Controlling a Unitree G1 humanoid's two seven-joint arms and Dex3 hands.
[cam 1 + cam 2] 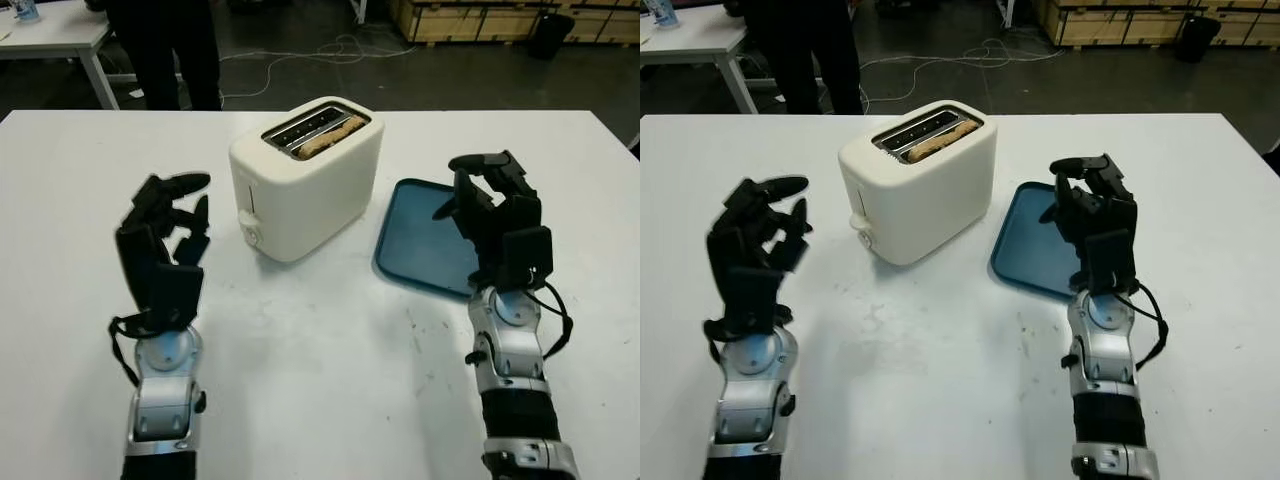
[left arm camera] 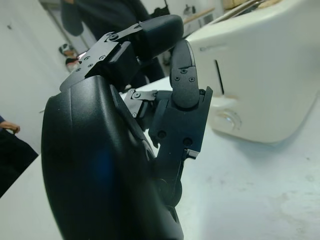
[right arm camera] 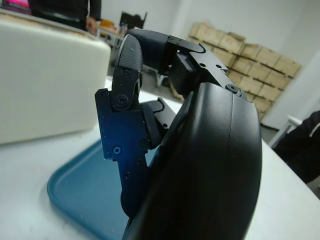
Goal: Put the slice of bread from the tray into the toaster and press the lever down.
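The tan slice of bread (image 1: 322, 141) is seen already seated in the slot of the cream-white plastic two-slot toaster (image 1: 305, 180), only its browned upper edge showing above the rim. The lever (image 1: 246, 216) on the toaster's end face appears to sit low, though whether it is fully latched cannot be told. Just beside the toaster, the dark blue rectangular plastic tray (image 1: 415, 245) is seen with nothing on it. The right hand (image 1: 490, 205) is held above the tray's far side from the toaster, fingers curled and clasping nothing; the left hand (image 1: 165, 225) is raised on the toaster's lever side, near it but apart, fingers likewise curled on nothing. If the lever has not caught, the bread could be left untoasted; a press delivered off-axis by the left hand could shove the light toaster across the white table (image 1: 300, 360) toward the tray instead of latching.
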